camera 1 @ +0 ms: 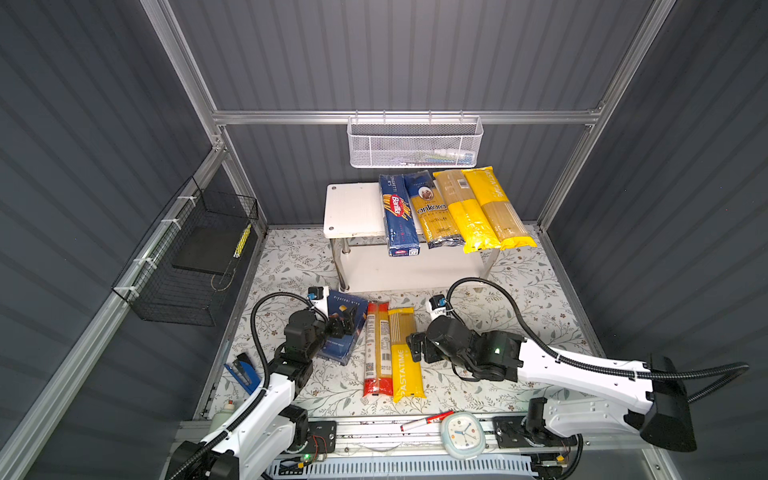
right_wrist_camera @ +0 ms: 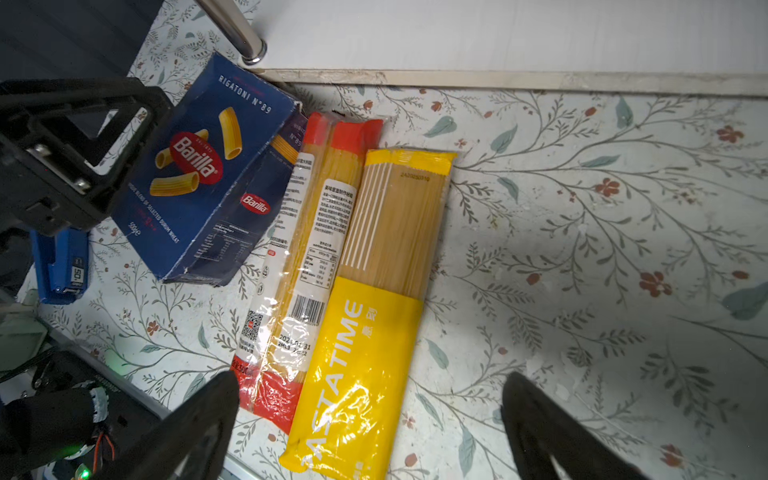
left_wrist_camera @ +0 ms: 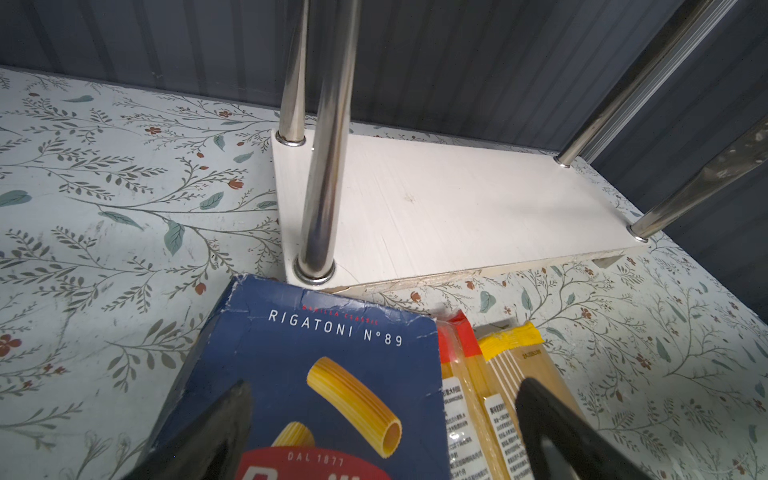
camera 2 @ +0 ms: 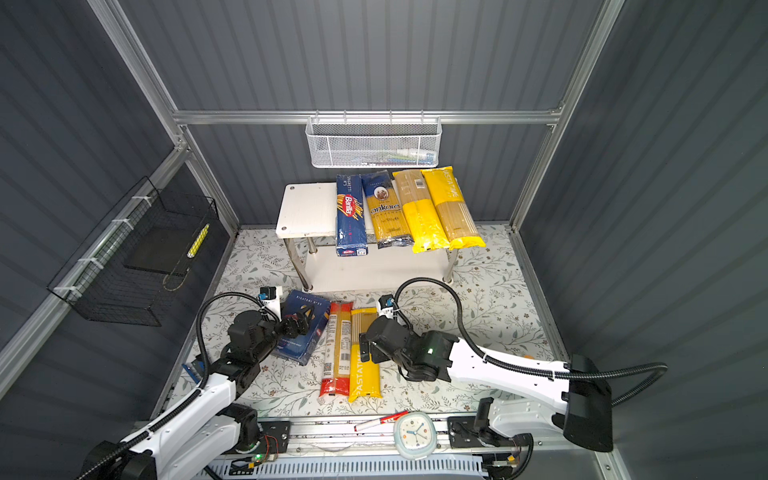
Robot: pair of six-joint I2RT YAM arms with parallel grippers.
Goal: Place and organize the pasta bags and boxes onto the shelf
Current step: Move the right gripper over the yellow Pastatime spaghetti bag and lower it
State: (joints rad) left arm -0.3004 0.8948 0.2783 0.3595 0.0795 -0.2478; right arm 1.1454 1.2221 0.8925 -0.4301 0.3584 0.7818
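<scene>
Left hand, in a top view, hangs low over the rigatoni box on the bench, fingers spread, nothing pinched. Likewise the right hand is spread wide & empty, just beside the loose PASTATIME bag, w/ the red-ended bag btwn that bag and the box. The shelf top tier already carries the spaghetti box, ankara bag & two shelved PASTATIME bags, all overhanging the front edge. Only its left part is bare. A bump while loading could tip those off.

Left wrist view: the box sits btwn the fingers, but one finger is over the bags, not the bench. Closing could catch a bag w/ the box, or skid on the film. The box corner is near a chrome leg, so a careless lift prob. clips it.

Right wrist view: both loose bags lie touching, side by side, btwn the spread fingers. It may grab two, or drag one askew. The arms are near each other, so moving together risks a clash.
</scene>
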